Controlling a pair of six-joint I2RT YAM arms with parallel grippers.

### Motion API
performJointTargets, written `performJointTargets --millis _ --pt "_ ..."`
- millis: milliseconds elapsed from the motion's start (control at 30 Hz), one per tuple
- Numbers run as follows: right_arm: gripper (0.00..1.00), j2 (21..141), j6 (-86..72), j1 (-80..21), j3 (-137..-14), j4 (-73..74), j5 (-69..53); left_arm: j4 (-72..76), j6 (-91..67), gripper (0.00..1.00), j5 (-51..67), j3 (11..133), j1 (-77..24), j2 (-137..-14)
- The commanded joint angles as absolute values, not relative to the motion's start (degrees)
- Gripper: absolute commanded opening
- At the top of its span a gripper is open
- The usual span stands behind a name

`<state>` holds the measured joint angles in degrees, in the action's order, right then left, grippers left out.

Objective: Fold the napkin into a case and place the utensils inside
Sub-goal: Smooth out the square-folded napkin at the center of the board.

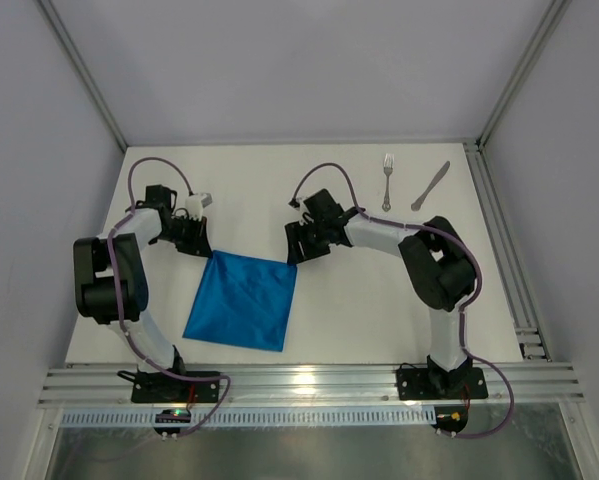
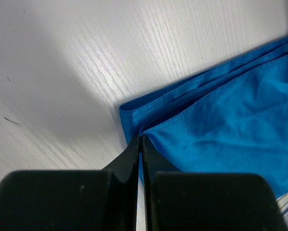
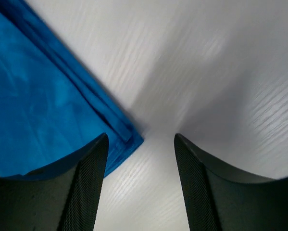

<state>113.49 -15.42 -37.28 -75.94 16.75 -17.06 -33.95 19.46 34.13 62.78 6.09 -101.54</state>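
The bright blue napkin point(image 1: 241, 299) lies as a folded square on the white table, left of centre. My left gripper point(image 1: 201, 247) sits at its far left corner, and in the left wrist view the left gripper point(image 2: 140, 138) is shut with the napkin point(image 2: 220, 115) pinched between its tips. My right gripper point(image 1: 293, 256) hovers at the far right corner. The right wrist view shows the right gripper point(image 3: 140, 138) open, with the napkin point(image 3: 43, 106) corner lying loose on the table by its left finger. The fork point(image 1: 388, 180) and knife point(image 1: 430, 187) lie side by side at the far right.
An aluminium rail point(image 1: 504, 240) runs along the table's right edge and another point(image 1: 309, 382) along the near edge by the arm bases. Grey walls close in the back and both sides.
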Motion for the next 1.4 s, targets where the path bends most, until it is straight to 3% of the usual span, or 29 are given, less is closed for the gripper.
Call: performJointTargets --millis 0,300,567,767,867,1033,1367 --pt "0.63 111.0 -16.8 -37.5 -73.0 13.5 -20.4 -31.9 19.1 0.0 34.8 64.7 6.1 -101.5" --pt "0.59 111.9 -16.5 -37.6 -70.2 12.0 -22.1 -31.8 18.6 0.0 34.6 64.5 6.0 -101.3" --pt "0.37 113.1 -17.5 -37.9 -68.9 10.7 -21.4 -31.8 18.4 0.0 34.5 64.7 6.0 -101.1" --pt "0.34 113.6 -17.3 -37.8 -68.8 10.4 -22.2 -31.3 17.8 0.0 30.9 64.7 5.5 -101.4" --pt "0.26 113.8 -16.8 -37.9 -69.3 10.4 -22.2 -31.3 17.3 0.0 29.2 65.2 4.9 -102.6" --pt "0.04 115.1 -16.0 -37.7 -71.9 10.9 -22.5 -32.0 17.0 0.02 29.7 66.1 4.6 -103.8" --pt "0.05 116.4 -14.0 -36.2 -77.2 14.2 -22.9 -29.7 14.6 0.03 28.6 66.5 4.4 -104.3"
